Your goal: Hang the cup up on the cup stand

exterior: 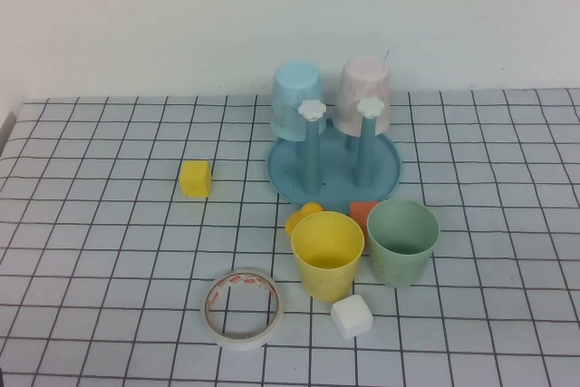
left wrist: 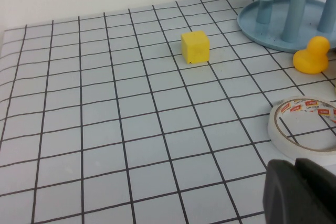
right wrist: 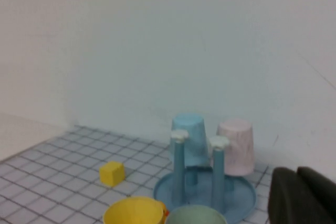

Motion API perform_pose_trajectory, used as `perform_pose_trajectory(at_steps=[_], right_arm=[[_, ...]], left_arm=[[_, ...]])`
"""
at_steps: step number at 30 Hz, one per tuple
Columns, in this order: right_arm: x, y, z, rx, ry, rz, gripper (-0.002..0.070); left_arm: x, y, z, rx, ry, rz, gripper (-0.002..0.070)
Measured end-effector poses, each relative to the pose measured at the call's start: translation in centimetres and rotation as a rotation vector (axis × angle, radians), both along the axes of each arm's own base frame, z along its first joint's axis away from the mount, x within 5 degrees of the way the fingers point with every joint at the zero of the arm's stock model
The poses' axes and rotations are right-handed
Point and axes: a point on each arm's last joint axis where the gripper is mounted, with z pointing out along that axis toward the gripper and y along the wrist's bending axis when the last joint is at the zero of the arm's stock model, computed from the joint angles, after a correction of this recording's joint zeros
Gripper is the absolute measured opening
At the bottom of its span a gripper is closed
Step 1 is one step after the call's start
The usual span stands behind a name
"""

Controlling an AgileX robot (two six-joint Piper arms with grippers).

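The pale pink cup [exterior: 365,92] sits upside down over a back peg of the blue cup stand [exterior: 390,168], next to an upturned light blue cup [exterior: 298,99]. Two front pegs with white flower caps [exterior: 312,110] stand bare. The right wrist view shows the pink cup [right wrist: 236,148] and the stand [right wrist: 248,199] ahead of my right gripper [right wrist: 297,174], which is shut, empty and apart from them. My left gripper [left wrist: 295,165] is shut and empty, well above the table beside the tape roll [left wrist: 304,127]. Neither gripper shows in the high view.
A yellow cup [exterior: 326,254] and a green cup [exterior: 401,240] stand upright in front of the stand. An orange duck [exterior: 304,217], an orange block [exterior: 363,213], a white cube [exterior: 352,316], a tape roll [exterior: 242,308] and a yellow cube [exterior: 195,178] lie around.
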Motion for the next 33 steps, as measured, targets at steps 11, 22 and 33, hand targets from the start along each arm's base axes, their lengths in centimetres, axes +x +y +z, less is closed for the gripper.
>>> perform_pose_trajectory(at_steps=[11,22,33], right_arm=[[0.5,-0.7,-2.5,-0.048,0.066,-0.094,-0.0001],[-0.7,-2.7,-4.8,-0.014,-0.011,-0.279,-0.0001],[-2.4,-4.7,-9.0,-0.048,0.339,-0.615,-0.0001]], left_arm=[[0.0,0.0,0.0,0.001,0.002,0.000,-0.0001],[0.0,0.0,-0.1,0.003,0.008,0.002,-0.0001],[0.0,0.0,-0.1,0.002,0.008,0.003,-0.0001]])
